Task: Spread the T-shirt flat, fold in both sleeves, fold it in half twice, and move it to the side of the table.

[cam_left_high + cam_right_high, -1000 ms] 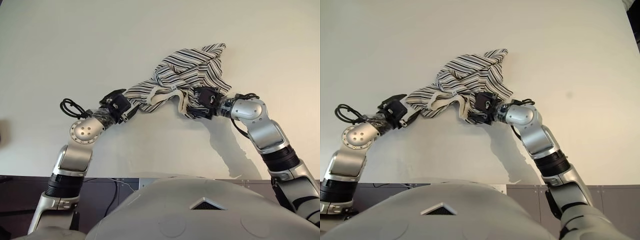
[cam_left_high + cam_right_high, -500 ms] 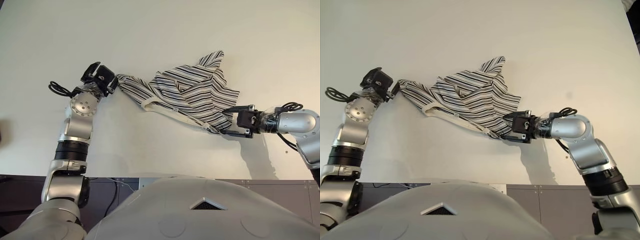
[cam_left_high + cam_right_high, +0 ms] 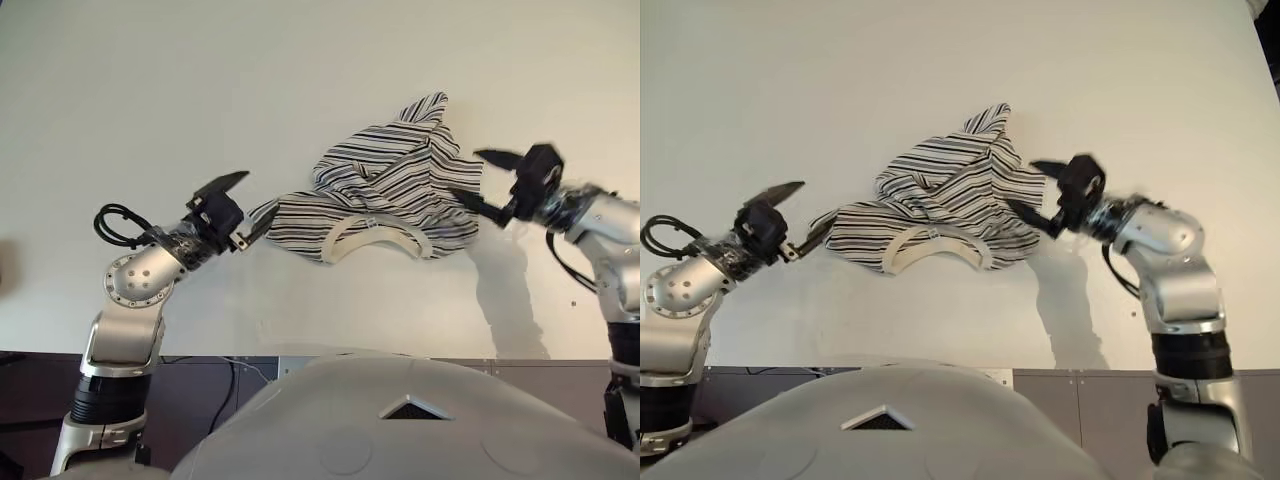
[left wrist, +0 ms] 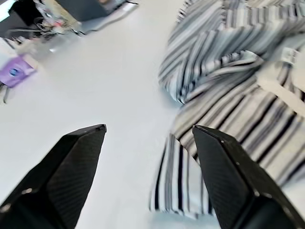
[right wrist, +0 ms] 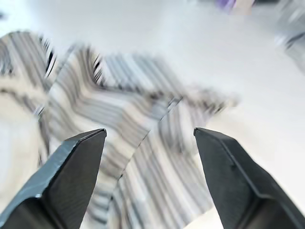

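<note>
The striped T-shirt (image 3: 390, 190) lies crumpled on the white table (image 3: 300, 70), with its cream collar (image 3: 365, 235) facing the near edge. My left gripper (image 3: 245, 203) is open just left of the shirt's left end, with nothing between its fingers. In the left wrist view, the left gripper (image 4: 148, 129) hangs over bare table beside the striped cloth (image 4: 228, 95). My right gripper (image 3: 470, 175) is open at the shirt's right edge and raised a little above the table. The right wrist view has the right gripper (image 5: 150, 130) over the shirt (image 5: 119, 109), holding nothing.
Broad bare table surrounds the shirt on the far side, left and right. The table's front edge (image 3: 200, 352) runs close to my arms. A purple object (image 4: 16, 71) and other clutter sit beyond the table in the left wrist view.
Both grippers have opened and let go of the shirt. It has dropped from a stretched span into a crumpled heap. The left gripper lifted, and so did the right gripper.
</note>
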